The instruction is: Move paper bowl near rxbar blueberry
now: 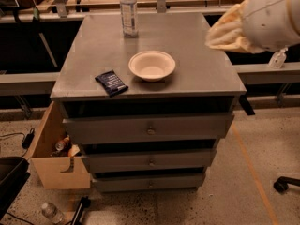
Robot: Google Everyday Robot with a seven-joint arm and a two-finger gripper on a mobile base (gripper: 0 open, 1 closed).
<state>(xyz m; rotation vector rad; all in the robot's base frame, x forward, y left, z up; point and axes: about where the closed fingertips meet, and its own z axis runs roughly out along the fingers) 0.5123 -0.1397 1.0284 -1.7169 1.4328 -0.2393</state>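
End effector [224,32], pale yellow, on a white arm: raised above the right edge of the grey metal tabletop [197,55], well apart from everything standing on it. Nothing is seen in it. Whether it is open or closed cannot be told.

Entries, left to right:

- Brown open-topped cardboard box [56,170]: on the floor against the left side of the grey drawer cabinet [150,128], with small clutter inside.
- Dark navy-blue flat rectangular snack bar [111,82] with pale print: lies flat at the front left of the tabletop, near the front edge. Its long axis runs diagonally from rear left to front right.
- Clear plastic water bottle [128,11]: upright at the rear of the tabletop, well apart from the bar and behind it.
- Cream-white round paper bowl [152,65]: upright and empty, near the middle of the tabletop. It sits just right of the snack bar and slightly behind it, close but not touching.

Governing relation: the paper bowl lies to the left of the end effector, lower and nearer the front, and the snack bar is further left on the same line. Bare tabletop lies between end effector and bowl, so nothing bars the way. The bottle stands clear to the rear.

Judgement: bowl and bar already sit close, so little or no travel appears to be left.
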